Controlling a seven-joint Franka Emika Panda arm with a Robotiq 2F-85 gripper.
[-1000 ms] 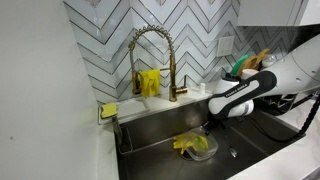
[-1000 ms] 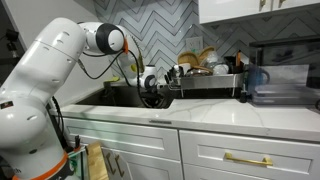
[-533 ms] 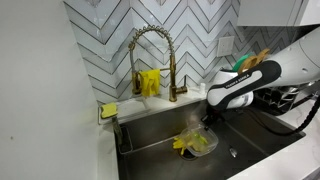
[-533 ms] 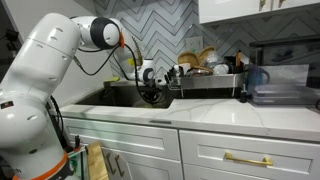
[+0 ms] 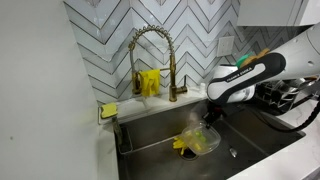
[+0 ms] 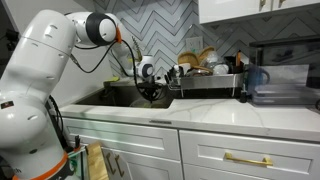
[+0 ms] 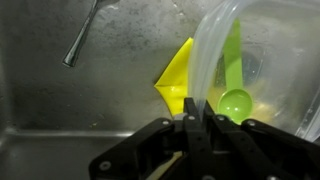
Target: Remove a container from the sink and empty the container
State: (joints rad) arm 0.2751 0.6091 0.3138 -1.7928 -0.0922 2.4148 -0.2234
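Note:
The clear plastic container [image 5: 203, 141] hangs tilted inside the grey steel sink [image 5: 150, 135], with a yellow cloth [image 5: 184, 147] at its lower edge. My gripper [image 5: 209, 119] is shut on the container's upper rim. In the wrist view the fingers [image 7: 190, 112] pinch the see-through rim of the container [image 7: 215, 45]. Behind that wall show the yellow cloth [image 7: 177, 82] and a green spoon [image 7: 235, 98]. In an exterior view the gripper [image 6: 150, 93] sits low over the sink [image 6: 115, 97], and the container is partly visible there.
A gold spring faucet [image 5: 150, 55] with yellow gloves hanging from it stands behind the basin. A yellow sponge [image 5: 108, 110] lies on the sink's corner. A steel dish rack [image 6: 205, 80] full of dishes flanks the sink. A metal utensil [image 7: 80, 40] lies on the sink floor.
The arm has risen and swung slightly, lifting the gripped rim so the container tilts up off the sink floor. The jaws stayed shut throughout.

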